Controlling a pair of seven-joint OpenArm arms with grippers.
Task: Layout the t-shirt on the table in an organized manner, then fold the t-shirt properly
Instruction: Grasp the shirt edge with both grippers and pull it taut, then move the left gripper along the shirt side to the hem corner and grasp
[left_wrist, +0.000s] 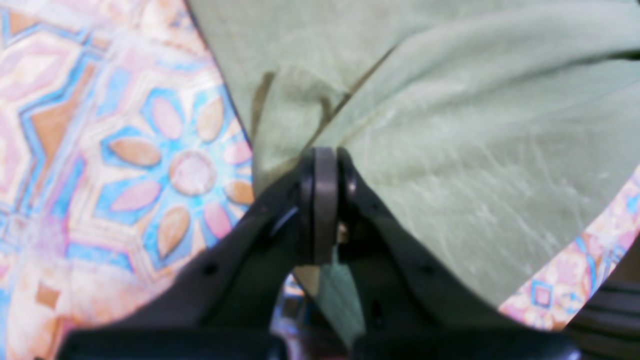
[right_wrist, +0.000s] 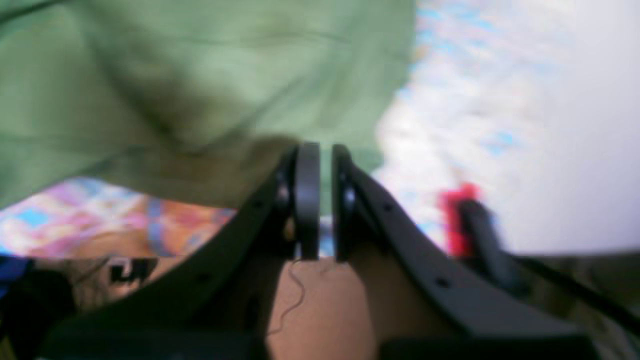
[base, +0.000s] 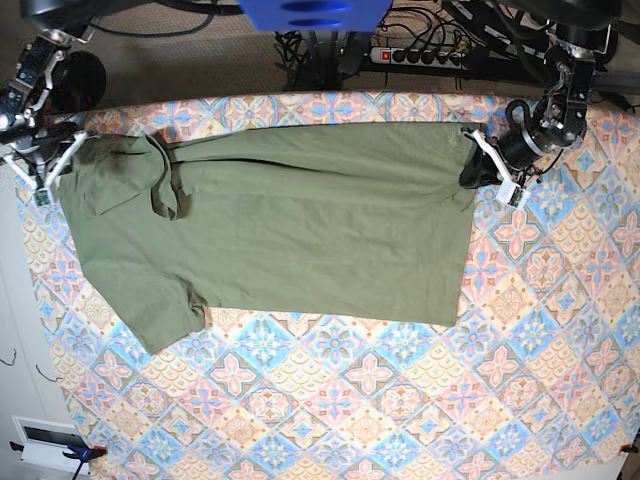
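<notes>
I see a plain olive-green t-shirt (base: 290, 225), a table (base: 400, 400) cloth of blue, pink and cream floral diamonds, black jaws on both arms, a blue housing (base: 315, 12) at the top.

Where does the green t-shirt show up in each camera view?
Left wrist: t-shirt fills upper right, pinched in the left claw.
Right wrist: t-shirt upper left, above the right claw.
Base: t-shirt spread across upper middle.
Shared landmark: the patterned table.

The t-shirt (base: 290, 225) is lying spread across the upper half of the counter (base: 400, 400). The left hand (base: 480, 160) is pinching its upper-right corner, while the right hand (base: 62, 160) is gripping its upper-left edge.
</notes>
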